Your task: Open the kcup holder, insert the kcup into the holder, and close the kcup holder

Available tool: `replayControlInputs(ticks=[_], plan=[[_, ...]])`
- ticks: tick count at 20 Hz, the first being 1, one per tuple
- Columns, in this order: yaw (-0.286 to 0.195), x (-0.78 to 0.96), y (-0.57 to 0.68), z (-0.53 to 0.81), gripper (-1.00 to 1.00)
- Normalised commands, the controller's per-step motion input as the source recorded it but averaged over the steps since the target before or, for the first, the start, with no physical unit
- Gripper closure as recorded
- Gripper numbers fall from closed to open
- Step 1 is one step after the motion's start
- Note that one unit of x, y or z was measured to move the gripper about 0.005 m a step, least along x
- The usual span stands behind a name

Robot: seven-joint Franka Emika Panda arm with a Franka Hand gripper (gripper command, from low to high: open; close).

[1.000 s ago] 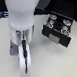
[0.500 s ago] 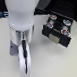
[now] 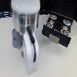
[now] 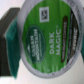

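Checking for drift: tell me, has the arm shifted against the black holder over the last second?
Yes. In the exterior view the arm has shifted toward the kcup holder.

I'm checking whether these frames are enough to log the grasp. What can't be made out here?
- Gripper: exterior view, the arm covers it; wrist view, the kcup fills the frame. Open or shut: cannot tell.
- Kcup rim: wrist view, cut off by the edges.
- Kcup holder: exterior view, too blurred to count the pods in its open tray.

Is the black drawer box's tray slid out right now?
Yes, the kcup holder has its tray pulled out, with rows of pods showing in it.
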Motion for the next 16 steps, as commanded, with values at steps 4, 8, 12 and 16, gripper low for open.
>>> replayControlInputs(ticks=[4,8,12,16], plan=[[0.061,0.01,0.50,0.78,1.00],[0.047,-0.01,0.53,0.70,1.00],[0.050,-0.08,0.54,0.54,1.00],[0.062,-0.16,0.55,0.42,1.00]])
